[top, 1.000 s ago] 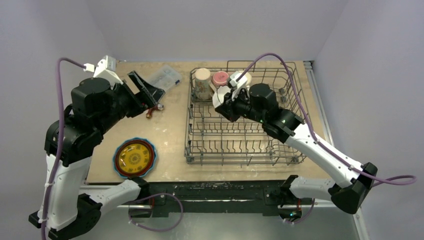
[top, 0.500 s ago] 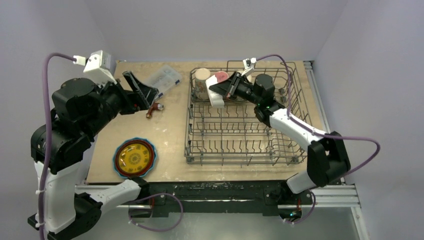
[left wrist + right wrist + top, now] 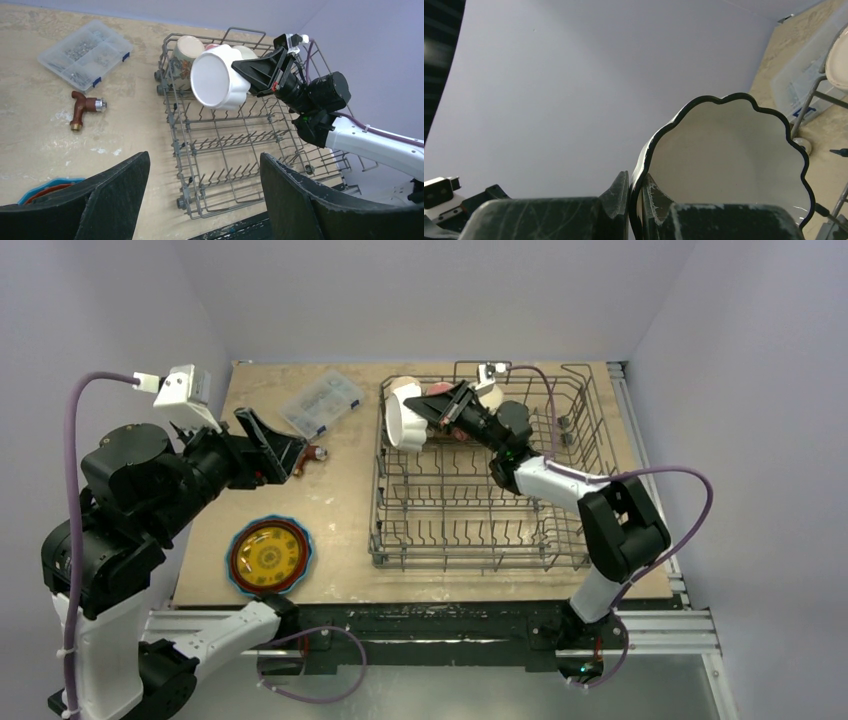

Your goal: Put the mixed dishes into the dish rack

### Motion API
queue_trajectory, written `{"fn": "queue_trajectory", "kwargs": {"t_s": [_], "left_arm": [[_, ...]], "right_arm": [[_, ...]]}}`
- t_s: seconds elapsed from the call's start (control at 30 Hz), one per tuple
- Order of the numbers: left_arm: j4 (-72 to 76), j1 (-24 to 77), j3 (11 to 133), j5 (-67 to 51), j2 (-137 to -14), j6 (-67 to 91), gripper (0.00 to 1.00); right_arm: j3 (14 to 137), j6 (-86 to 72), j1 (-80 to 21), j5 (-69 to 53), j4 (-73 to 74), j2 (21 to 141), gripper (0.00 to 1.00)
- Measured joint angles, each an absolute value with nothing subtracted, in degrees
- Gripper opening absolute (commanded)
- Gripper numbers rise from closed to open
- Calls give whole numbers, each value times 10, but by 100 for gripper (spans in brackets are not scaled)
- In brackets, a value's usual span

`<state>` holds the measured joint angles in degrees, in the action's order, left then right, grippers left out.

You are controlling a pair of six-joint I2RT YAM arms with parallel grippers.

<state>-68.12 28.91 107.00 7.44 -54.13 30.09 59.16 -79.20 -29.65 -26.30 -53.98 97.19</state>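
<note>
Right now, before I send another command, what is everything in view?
dish rack: one, grey wire, right on the table
cream mugs: two, rack's far row
pink mug: one, between them
scalloped bowl: one, white, tipped sideways above the rack
plates: one stack, yellow-patterned top with orange and blue rims, table's near left
compartment box: one, clear, table's far left
tool: one, red-brown, near the box
left end effector: black, open, empty, over table's left
right end effector: black, shut on bowl's rim

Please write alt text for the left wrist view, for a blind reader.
The right gripper holds a small white scalloped bowl on its side over the grey wire dish rack, near a cream mug. A clear box and a red-brown tool lie left of the rack.
</note>
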Motion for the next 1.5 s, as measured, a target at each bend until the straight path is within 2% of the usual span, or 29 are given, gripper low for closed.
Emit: {"fn": "queue_trajectory", "kwargs": {"t_s": [0.23, 0.53, 1.2, 1.27, 1.5], "left_arm": [[-683, 289, 1070, 72, -539, 279, 80], [-682, 289, 1070, 68, -539, 260, 81], [-682, 289, 1070, 68, -544, 248, 81], [-682, 289, 1070, 67, -544, 248, 81], [-682, 289, 1070, 66, -544, 244, 82]], "right_arm": [[540, -832, -318, -218, -610, 984, 0], [535, -841, -315, -188, -662, 1046, 0], [494, -830, -293, -168, -662, 1043, 0], [493, -828, -292, -168, -651, 1043, 2], [491, -813, -292, -170, -624, 1043, 22]]}}
